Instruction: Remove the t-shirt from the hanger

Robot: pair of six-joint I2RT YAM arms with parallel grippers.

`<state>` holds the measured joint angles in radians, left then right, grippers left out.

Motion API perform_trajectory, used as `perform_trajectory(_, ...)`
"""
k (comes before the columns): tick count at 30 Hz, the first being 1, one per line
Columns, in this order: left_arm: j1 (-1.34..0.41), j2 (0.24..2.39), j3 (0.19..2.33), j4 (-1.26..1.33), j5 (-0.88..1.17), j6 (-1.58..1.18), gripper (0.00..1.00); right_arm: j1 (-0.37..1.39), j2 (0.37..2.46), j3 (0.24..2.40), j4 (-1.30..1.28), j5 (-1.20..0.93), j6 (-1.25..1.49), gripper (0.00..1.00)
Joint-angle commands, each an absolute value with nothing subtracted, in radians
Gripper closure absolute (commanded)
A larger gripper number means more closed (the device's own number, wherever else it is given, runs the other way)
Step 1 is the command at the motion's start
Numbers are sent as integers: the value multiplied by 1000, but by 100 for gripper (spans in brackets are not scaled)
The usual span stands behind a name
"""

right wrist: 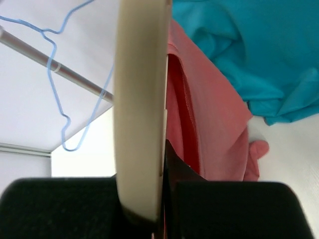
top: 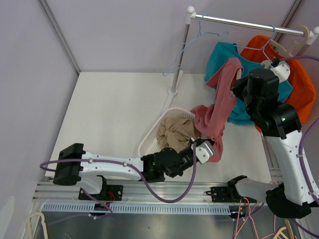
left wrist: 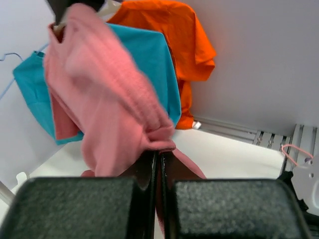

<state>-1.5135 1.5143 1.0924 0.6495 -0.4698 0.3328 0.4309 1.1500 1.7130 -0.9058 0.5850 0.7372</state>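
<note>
Your left tool (left wrist: 158,172) is closed right down on the lower end of the pink t-shirt (top: 219,107), with cloth pinched between the pads and no gap showing. Your right tool (right wrist: 164,191) is closed on the cream hanger (right wrist: 139,99), which runs straight up through the right wrist view between the fingers. The t-shirt's collar end lies against the hanger's right side there. The shirt is pulled into a narrow band off the bench (top: 114,109). In the top view its long axis is diagonal: the high end is at the right tool up right, the low end at the left tool down left. That low end hangs just beside the right rim of the white basket (top: 152,137), which has tan cloth in it. Behind the band, a teal shirt (top: 225,52) and an orange shirt (top: 301,82) hang off the rail (top: 249,22). A bare blue wire hanger (top: 185,47) hangs near the rail's post end.
</note>
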Motion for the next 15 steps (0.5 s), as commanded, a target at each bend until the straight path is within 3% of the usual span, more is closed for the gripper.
perform_trajectory(1, -1529, 1433, 1070, 702, -522, 331, 99, 437, 1152, 1834, -980, 577, 811, 100)
perform_trajectory(4, -1575, 1332, 956, 770, -482, 380, 99, 375, 1183, 1878, -1020, 530, 781, 100)
perform_trajectory(10, -1698, 1171, 810, 784, -437, 397, 99, -24, 1259, 1947, -1020, 56, 693, 100)
perform_trajectory(15, -1730, 1135, 709, 873, -455, 416, 100, -277, 1367, 1912, -942, -610, 719, 100)
